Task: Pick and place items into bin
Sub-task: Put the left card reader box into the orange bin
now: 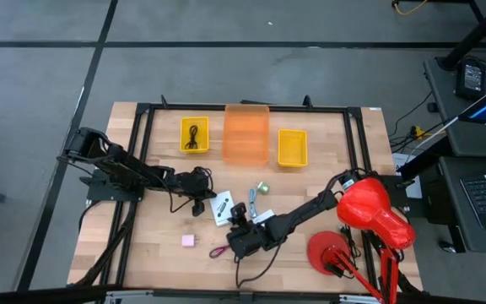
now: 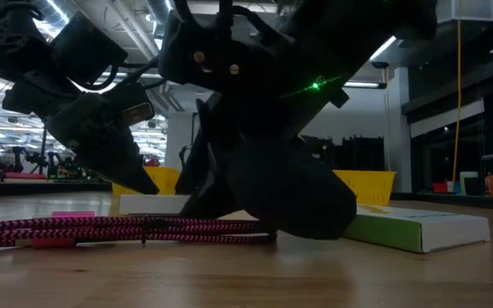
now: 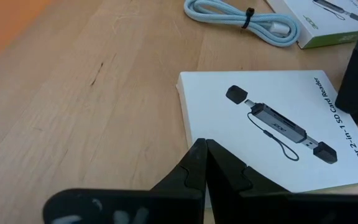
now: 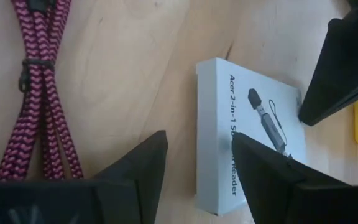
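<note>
Three bins (image 1: pixel 245 135) stand in a row at the worktop's (image 1: pixel 159 253) far side; cards (image 1: pixel 223 206) lie mid-worktop, cord (image 1: pixel 219 251) nearer the front.

we are seeing two yellow bins (image 1: pixel 195 135) (image 1: pixel 292 148), one orange bin (image 1: pixel 246 133), two white boxes (image 1: pixel 223 207) (image 1: pixel 262 218), one pink square (image 1: pixel 189 241), one maroon cord (image 1: pixel 218 251), one green cube (image 1: pixel 261 187).

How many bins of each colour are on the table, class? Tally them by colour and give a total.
Yellow: 2 (left yellow bin, right yellow bin)
Orange: 1 (orange bin)
Total: 3
</note>
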